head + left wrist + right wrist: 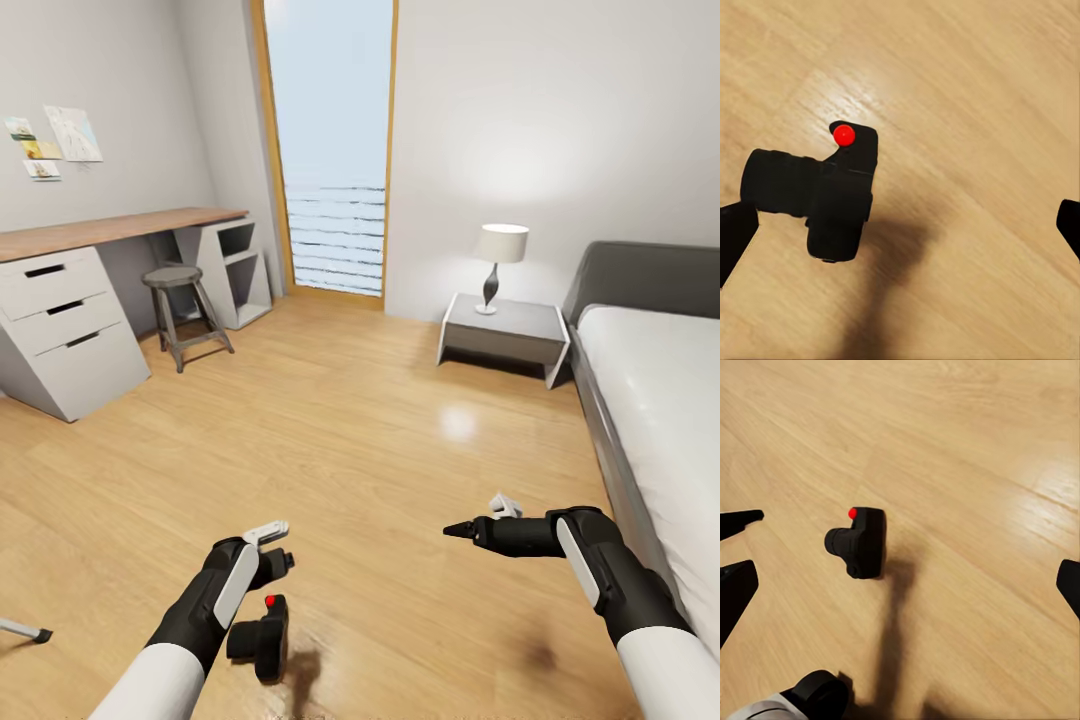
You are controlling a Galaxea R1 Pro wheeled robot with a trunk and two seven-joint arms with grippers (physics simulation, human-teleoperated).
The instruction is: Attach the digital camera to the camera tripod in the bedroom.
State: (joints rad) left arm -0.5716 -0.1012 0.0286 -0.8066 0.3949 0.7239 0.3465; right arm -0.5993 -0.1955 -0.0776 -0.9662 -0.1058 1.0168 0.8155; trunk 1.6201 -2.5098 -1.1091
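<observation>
The digital camera [262,637], a small black box with a red button on top, lies on the wood floor just below my left gripper [272,570]. In the left wrist view the camera [821,199] sits between the spread fingers, close to one fingertip [735,236], and the left gripper [900,225] is open and holds nothing. My right gripper [480,518] hovers open over the floor to the right, pointing left toward the camera [859,542]. A thin silver leg with a black foot [25,630], a leg of the camera tripod, juts in at the lower left edge. The rest of the tripod is out of view.
A wood-topped white desk [70,300] and a grey stool [185,315] stand at the back left. A nightstand [505,335] with a lamp is at the back right, and the grey-framed bed [650,400] runs along the right. Open plank floor [380,440] lies ahead.
</observation>
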